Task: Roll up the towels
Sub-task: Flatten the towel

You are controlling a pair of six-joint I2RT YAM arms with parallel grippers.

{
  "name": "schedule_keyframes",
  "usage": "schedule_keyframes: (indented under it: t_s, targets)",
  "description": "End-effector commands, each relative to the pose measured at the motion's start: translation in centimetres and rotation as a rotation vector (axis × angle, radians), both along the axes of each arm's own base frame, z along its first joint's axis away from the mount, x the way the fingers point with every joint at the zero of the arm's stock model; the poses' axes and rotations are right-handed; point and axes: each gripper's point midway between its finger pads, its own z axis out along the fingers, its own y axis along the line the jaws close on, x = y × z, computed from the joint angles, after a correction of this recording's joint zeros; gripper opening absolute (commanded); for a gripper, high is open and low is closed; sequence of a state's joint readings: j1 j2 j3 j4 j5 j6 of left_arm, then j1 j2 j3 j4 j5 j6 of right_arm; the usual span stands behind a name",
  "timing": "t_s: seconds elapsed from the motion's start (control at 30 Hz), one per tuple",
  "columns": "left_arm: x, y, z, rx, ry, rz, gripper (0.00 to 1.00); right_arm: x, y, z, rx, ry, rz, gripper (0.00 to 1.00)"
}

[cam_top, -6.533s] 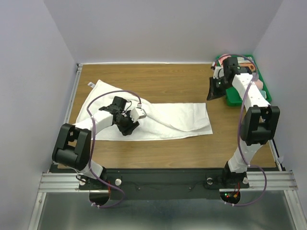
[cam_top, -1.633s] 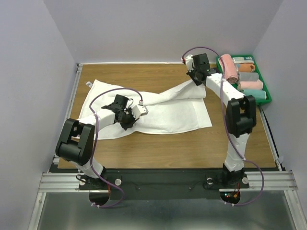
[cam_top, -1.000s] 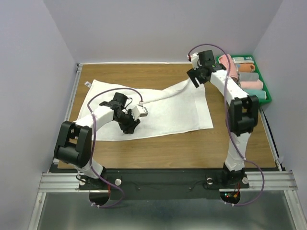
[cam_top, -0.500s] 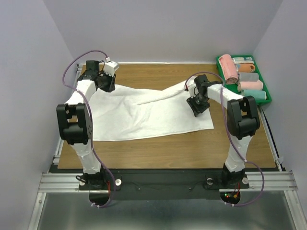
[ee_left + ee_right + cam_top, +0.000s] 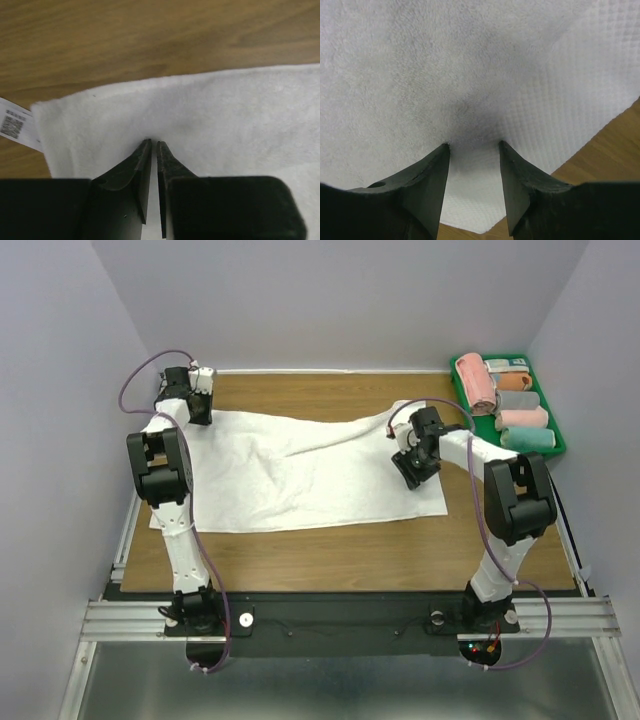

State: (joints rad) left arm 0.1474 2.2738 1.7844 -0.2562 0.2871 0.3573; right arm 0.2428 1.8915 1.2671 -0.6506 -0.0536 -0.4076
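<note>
The white towel [image 5: 300,470] lies spread but ridged on the wooden table [image 5: 330,552]; the left gripper [image 5: 153,145] pinches its far-left corner, jaws nearly closed; the right gripper [image 5: 472,147], jaws apart, merely presses cloth, so a pull could slip it, leaving creases.

The towel [image 5: 300,475] is white cloth, soft and fuzzy. Under the right pincer [image 5: 472,147], part of it has a bumpy pattern of tiny squares. Its tag [image 5: 15,127] is thin and white with black print; it could be paper or cloth. The tabletop [image 5: 330,550] is brown wood, smooth, with darker lines running through it. The left pincer [image 5: 153,145] and the right pincer are black plastic, smooth and dull. The tray [image 5: 505,356] is green plastic.
</note>
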Motion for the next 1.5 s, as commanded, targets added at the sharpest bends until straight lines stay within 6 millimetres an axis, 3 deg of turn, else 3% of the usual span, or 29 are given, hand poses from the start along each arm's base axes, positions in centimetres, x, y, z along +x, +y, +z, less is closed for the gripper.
schedule_keyframes:
  t_s: [0.0, 0.17, 0.37, 0.43, 0.53, 0.6, 0.63, 0.67, 0.7, 0.73, 0.77, 0.8, 0.83, 0.87, 0.9, 0.93, 0.97, 1.0, 1.03, 1.17, 1.2, 1.33, 1.37, 1.47]
  targets:
    - [2.3, 4.4, 1.4, 0.017, -0.049, 0.131, 0.21, -10.6, -5.2, -4.7, -0.201, 0.345, 0.043, 0.5]
    - [2.9, 6.0, 1.6, 0.068, -0.044, 0.145, 0.22, -12.5, -7.1, -4.7, -0.238, 0.373, 0.047, 0.5]
    - [4.2, 5.2, 2.0, 0.035, -0.057, 0.084, 0.27, -14.5, -5.3, -3.0, -0.119, 0.429, 0.097, 0.52]
    - [4.8, 4.7, 3.1, 0.023, -0.072, 0.066, 0.33, -14.5, -4.9, -2.3, -0.092, 0.42, 0.106, 0.55]
    - [5.1, 3.3, 5.2, -0.032, -0.104, 0.011, 0.4, -12.9, -3.8, -0.4, -0.04, 0.346, 0.08, 0.62]
    - [4.8, 2.6, 8.9, -0.045, -0.158, -0.015, 0.43, -10.8, -2.4, 1.6, 0.023, 0.275, 0.062, 0.66]
    - [3.9, 1.7, 9.7, -0.067, -0.151, -0.053, 0.45, -9.8, -1.9, 3.0, 0.05, 0.226, 0.058, 0.66]
    - [2.2, 1.2, 11.8, -0.053, -0.152, -0.095, 0.47, -8.8, -1.2, 5.1, 0.089, 0.176, 0.056, 0.69]
    - [1.9, 1.0, 14.2, -0.052, -0.195, -0.106, 0.47, -8.3, -1.0, 5.7, 0.097, 0.163, 0.055, 0.7]
    - [-0.3, 0.2, 13.6, -0.053, -0.14, -0.161, 0.47, -8.1, -0.9, 6.8, 0.1, 0.133, 0.067, 0.7]
    - [-1.9, -0.2, 14.2, -0.033, -0.126, -0.209, 0.47, -8.5, -1.1, 7.3, 0.095, 0.14, 0.082, 0.69]
    - [-4.0, -0.7, 16.4, -0.004, -0.137, -0.259, 0.47, -8.7, -1.6, 7.4, 0.071, 0.138, 0.089, 0.67]
    - [-7.7, -1.5, 14.1, -0.027, -0.015, -0.302, 0.47, -9.4, -2.0, 7.2, 0.049, 0.147, 0.119, 0.66]
    - [-9.8, -1.5, 15.5, 0.037, -0.028, -0.366, 0.47, -10.1, -2.9, 6.6, 0.009, 0.162, 0.123, 0.62]
    - [-12.9, -1.5, 12.6, 0.031, 0.072, -0.378, 0.45, -11.3, -3.3, 5.6, -0.008, 0.2, 0.126, 0.6]
    - [-15.0, -1.0, 11.6, 0.062, 0.124, -0.382, 0.44, -12.1, -3.6, 5.1, -0.018, 0.221, 0.129, 0.59]
    - [-16.9, -0.9, 12.4, 0.103, 0.109, -0.408, 0.44, -12.4, -3.9, 4.7, -0.033, 0.23, 0.129, 0.56]
    - [-18.5, -0.7, 11.5, 0.117, 0.136, -0.414, 0.43, -12.9, -4.1, 4.4, -0.044, 0.241, 0.129, 0.55]
    - [-21.3, -1.0, 8.7, 0.101, 0.212, -0.421, 0.43, -13.3, -4.3, 4.0, -0.058, 0.25, 0.131, 0.54]
    - [-27.7, -0.6, 4.6, 0.131, 0.324, -0.415, 0.41, -14.9, -5.3, 2.0, -0.114, 0.288, 0.132, 0.5]
    - [-27.3, -0.1, 5.0, 0.159, 0.304, -0.401, 0.4, -15.0, -5.3, 1.7, -0.114, 0.287, 0.132, 0.5]
    - [-28.4, 2.3, 1.3, 0.21, 0.339, -0.31, 0.39, -14.8, -6.5, -0.3, -0.183, 0.293, 0.129, 0.5]
    - [-28.7, 3.7, 0.4, 0.214, 0.365, -0.264, 0.38, -14.6, -6.6, -0.8, -0.194, 0.29, 0.129, 0.49]
    - [-29.2, 5.8, -1.1, 0.235, 0.402, -0.212, 0.36, -14.1, -7.4, -1.9, -0.245, 0.285, 0.129, 0.48]
